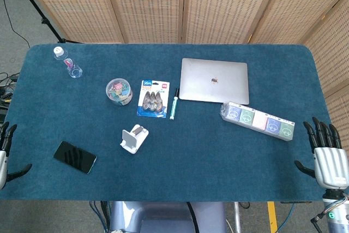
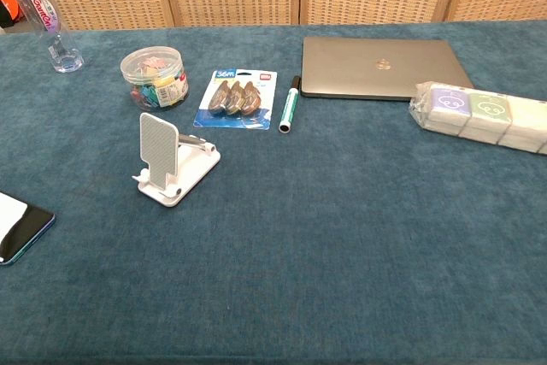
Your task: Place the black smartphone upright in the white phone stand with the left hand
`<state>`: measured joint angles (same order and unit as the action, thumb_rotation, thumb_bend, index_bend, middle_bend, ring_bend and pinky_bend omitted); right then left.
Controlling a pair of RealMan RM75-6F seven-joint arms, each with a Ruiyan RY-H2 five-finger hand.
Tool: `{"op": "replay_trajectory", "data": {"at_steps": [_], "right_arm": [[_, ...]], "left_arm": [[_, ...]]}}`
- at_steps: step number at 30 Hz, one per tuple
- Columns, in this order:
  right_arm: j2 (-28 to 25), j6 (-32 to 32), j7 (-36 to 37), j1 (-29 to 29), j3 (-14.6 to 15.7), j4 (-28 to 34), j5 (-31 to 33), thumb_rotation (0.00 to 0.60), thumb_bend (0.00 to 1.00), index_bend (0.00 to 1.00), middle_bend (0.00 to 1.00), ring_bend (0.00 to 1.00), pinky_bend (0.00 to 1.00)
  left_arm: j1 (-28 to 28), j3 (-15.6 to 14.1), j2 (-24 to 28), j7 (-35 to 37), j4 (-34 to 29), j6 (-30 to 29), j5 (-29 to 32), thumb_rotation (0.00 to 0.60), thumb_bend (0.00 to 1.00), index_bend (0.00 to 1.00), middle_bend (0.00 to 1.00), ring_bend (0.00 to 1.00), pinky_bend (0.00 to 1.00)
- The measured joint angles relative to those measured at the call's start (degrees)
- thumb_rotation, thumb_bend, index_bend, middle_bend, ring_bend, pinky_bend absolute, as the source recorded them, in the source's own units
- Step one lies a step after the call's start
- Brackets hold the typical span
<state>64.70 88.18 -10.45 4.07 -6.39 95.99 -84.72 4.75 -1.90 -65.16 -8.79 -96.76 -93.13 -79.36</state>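
Black glass-faced smartphone (image 1: 74,157) lies flat near the table's front-left edge, well apart from the white folding phone stand (image 1: 133,138), so the empty, spread-fingered left hand (image 1: 6,154) should approach low and pinch its long edges.

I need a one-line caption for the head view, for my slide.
Before the pick: black smartphone flat on the table, white phone stand empty, both hands open at the edges.
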Motion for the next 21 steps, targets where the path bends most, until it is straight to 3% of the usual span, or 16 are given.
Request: {"op": "replay_trajectory", "data": {"at_steps": [7,15,21], "right_arm": [[-0.1,-0.2,0.0,0.0,0.0,0.0,0.3,0.6,0.0,0.0,0.0,0.0,0.0],[-0.4,0.0,0.8,0.0,-0.2,0.6,0.2,0.6,0.0,0.0,0.0,0.0,0.0],[-1.0,0.0,2.2,0.0,-0.3,0.8,0.3,0.6,0.0,0.0,0.0,0.0,0.0]], "left_arm": [[-0.3,0.1,-0.2,-0.5,-0.2,1.4,-1.4,0.6,0.0,0.0,0.0,0.0,0.0],[-0.3,-5.1,1.9,-1.6,-3.5,6.5,-8.4,0.6,0.0,0.0,0.0,0.0,0.0],[1.9,-4.7,0.9,-1.3,-2.6,11.3,-8.7,0.6,0.0,0.0,0.0,0.0,0.0]]}}
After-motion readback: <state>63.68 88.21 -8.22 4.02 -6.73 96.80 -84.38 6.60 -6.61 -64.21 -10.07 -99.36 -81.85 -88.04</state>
